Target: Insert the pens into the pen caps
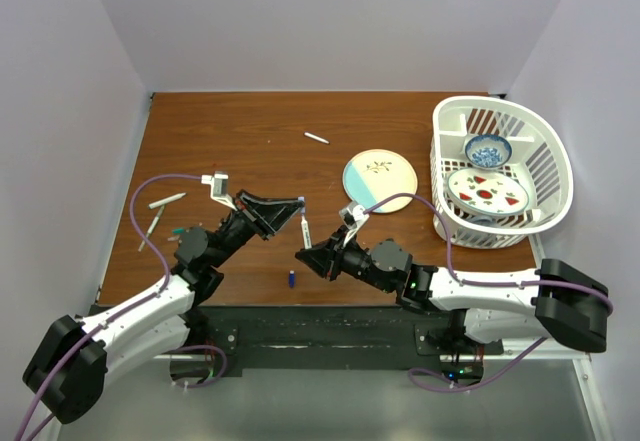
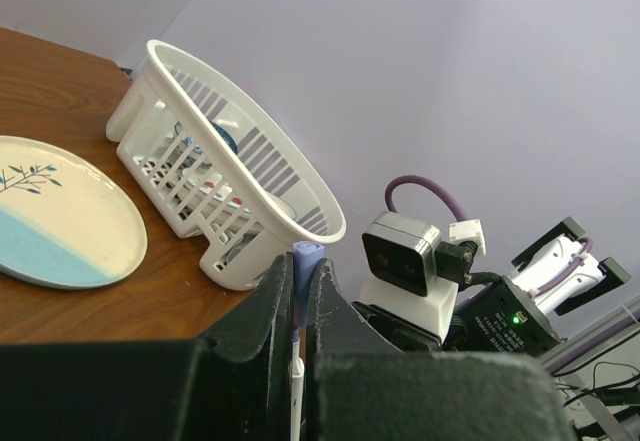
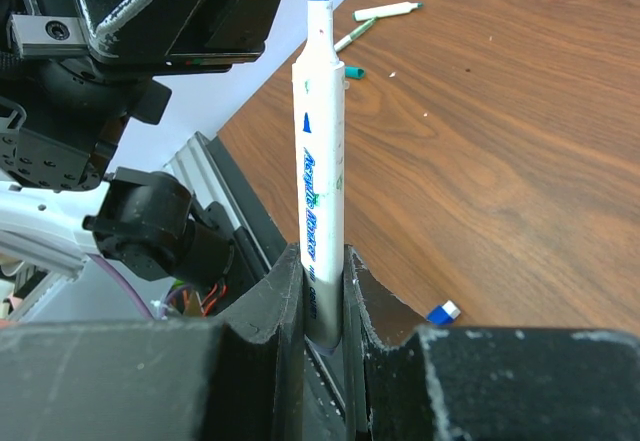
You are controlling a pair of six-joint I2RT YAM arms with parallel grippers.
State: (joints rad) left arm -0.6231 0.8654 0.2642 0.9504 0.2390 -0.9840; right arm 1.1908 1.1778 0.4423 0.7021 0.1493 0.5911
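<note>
Two grips in play. Right fingers [image 3: 265, 306] are narrow, clamped low on a white pen [image 3: 320, 161] that stands upright above the bench [image 3: 520, 161], blue nib end up. Left fingers [image 2: 265, 311] are pinched almost together on a small blue cap [image 2: 307, 258], right at the pen's upper end. The right wrist view shows the nib has not yet entered the cap.

Risks, as judged:
- Misalignment. The cap is tiny and mostly buried between the left fingers. If its mouth sits tilted to the pen's axis, the nib would meet the rim and twist or push the cap out of the pinch.
- Leverage. The pen is gripped near its tail, so a sideways load at the nib could pivot it in the right fingers.
- Drop. A lost cap would land near the bench's near edge, close to the loose blue cap [image 3: 443, 311], and might roll off.

Not yet done: green cap [image 3: 355, 73] and other pens [image 3: 385, 9] lie on the bench, well apart from the grips.
</note>
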